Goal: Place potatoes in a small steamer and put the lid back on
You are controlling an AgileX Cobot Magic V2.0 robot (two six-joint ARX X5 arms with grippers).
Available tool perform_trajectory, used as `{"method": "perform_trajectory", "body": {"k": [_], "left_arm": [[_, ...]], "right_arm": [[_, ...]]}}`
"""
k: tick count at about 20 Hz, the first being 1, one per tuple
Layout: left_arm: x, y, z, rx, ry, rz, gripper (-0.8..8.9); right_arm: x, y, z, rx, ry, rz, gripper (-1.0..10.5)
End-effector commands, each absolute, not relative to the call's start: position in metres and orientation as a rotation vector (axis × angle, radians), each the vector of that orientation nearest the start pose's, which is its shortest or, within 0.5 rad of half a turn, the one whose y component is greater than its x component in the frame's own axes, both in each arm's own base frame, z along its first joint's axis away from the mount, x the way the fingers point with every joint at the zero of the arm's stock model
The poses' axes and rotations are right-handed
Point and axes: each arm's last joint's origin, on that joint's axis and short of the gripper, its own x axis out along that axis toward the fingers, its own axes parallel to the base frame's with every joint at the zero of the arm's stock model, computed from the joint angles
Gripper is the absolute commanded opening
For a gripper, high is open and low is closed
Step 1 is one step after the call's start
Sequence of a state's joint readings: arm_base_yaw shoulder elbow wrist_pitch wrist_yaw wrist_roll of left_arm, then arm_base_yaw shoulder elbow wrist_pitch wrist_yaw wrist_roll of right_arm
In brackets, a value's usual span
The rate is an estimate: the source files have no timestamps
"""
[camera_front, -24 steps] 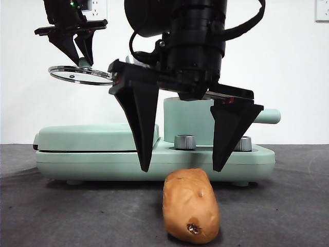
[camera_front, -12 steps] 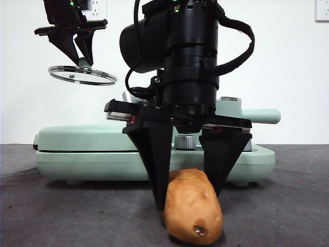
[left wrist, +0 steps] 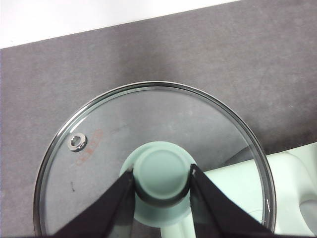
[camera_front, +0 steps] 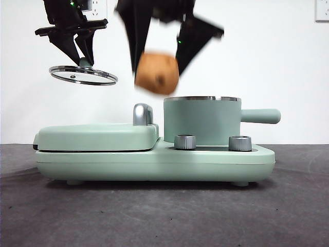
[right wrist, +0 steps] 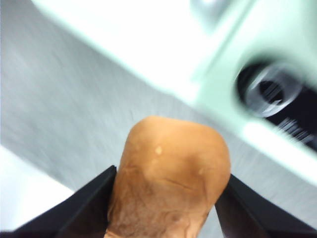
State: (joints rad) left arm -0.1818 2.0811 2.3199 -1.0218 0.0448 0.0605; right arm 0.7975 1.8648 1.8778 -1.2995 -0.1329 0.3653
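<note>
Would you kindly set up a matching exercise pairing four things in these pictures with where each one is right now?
Things:
1. potato
2. lid
3. small steamer
4. griddle cover

Places:
A. standing open-topped on the base, beside two steel dials
B. held by its knob in the left gripper, in the air
C. lying flat and shut, beside the steamer
D. clamped in the right gripper, in the air near the steamer's rim

Pairs: 1-D, 2-B, 3-A, 4-C

Low front view, two wrist close-ups
</note>
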Motion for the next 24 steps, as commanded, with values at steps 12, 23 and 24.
{"method": "perform_trajectory", "body": {"k": [12, 23, 24], "left_arm": [[0.430, -0.085, 0.398, 0.095, 0.711, -0.250, 0.17], [0.429, -0.090, 0.397, 0.101, 0.720, -0.263, 0.17], [0.429, -0.090, 0.397, 0.101, 0.720, -0.263, 0.17]], "right_arm": [[0.347, 0.172, 0.392, 0.072, 1.027, 0.412, 2.2], [0.413, 0.178, 0.310, 0.042, 1.141, 0.417, 2.2], [0.415, 0.179, 0.305, 0.036, 1.154, 0.416, 2.2]]}}
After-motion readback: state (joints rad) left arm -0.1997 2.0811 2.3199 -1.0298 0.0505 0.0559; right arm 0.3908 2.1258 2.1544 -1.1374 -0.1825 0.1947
